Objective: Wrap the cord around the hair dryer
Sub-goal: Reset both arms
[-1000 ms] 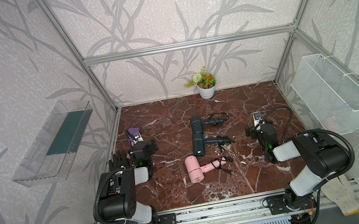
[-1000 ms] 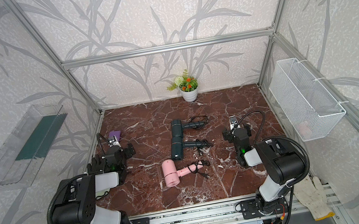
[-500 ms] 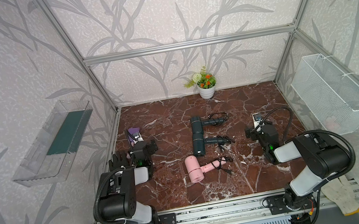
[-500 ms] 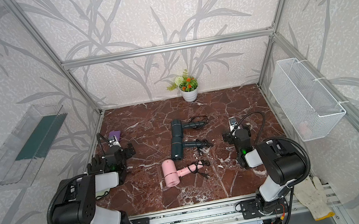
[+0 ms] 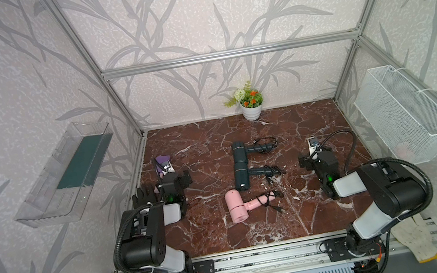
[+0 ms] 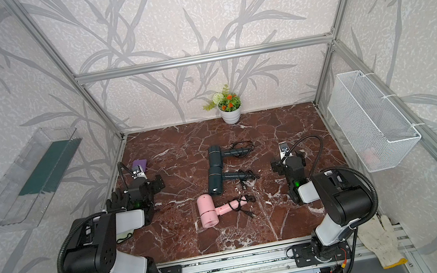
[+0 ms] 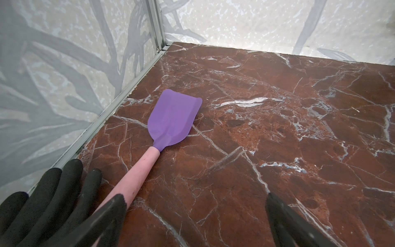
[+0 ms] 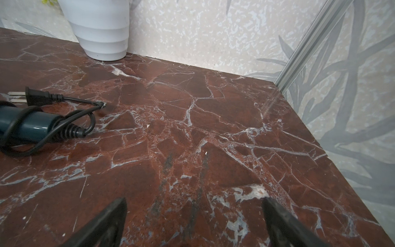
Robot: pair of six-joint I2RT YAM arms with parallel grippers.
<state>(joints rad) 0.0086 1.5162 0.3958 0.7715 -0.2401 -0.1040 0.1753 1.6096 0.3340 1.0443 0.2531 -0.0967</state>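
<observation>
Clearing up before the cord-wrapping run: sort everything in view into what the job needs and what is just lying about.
Job: pink hair dryer and its black cord; far teal hair dryer; near teal hair dryer.
Lying about: purple spatula; black glove; potted plant; white glove; wire basket; clear shelf.

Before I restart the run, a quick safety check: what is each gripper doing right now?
Left gripper: open, holding nothing.
Right gripper: open, holding nothing.
</observation>
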